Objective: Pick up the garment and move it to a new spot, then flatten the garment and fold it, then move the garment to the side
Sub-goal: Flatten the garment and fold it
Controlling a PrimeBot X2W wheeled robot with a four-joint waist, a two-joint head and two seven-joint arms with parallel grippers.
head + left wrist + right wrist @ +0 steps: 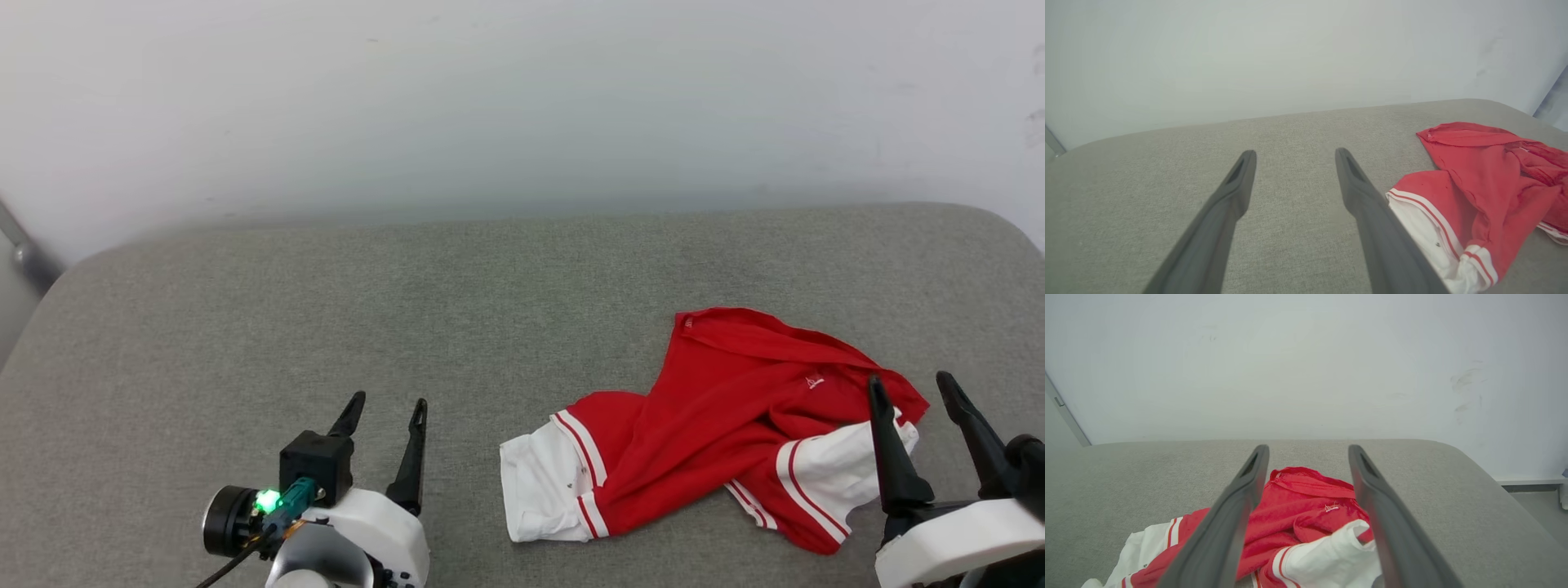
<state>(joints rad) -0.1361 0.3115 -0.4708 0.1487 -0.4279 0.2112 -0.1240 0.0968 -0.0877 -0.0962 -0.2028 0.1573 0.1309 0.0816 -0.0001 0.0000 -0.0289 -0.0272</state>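
Head view: crumpled red garment (718,425), white striped sleeves.

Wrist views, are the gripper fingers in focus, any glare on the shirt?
Left wrist view: left gripper blurs and widens toward the bottom edge. Right wrist view: right gripper likewise; the crumpled red white-sleeved jersey T-shirt looks sharper, no glare.

Plain indoor room, read more as a bare test or lab setup than a home; exact type was unclear. A wide grey fabric-padded surface (245,327) with rounded corners stood against a blank white wall (522,98) with scuff marks (1466,388). Grey floor (1535,506) lay beside it.
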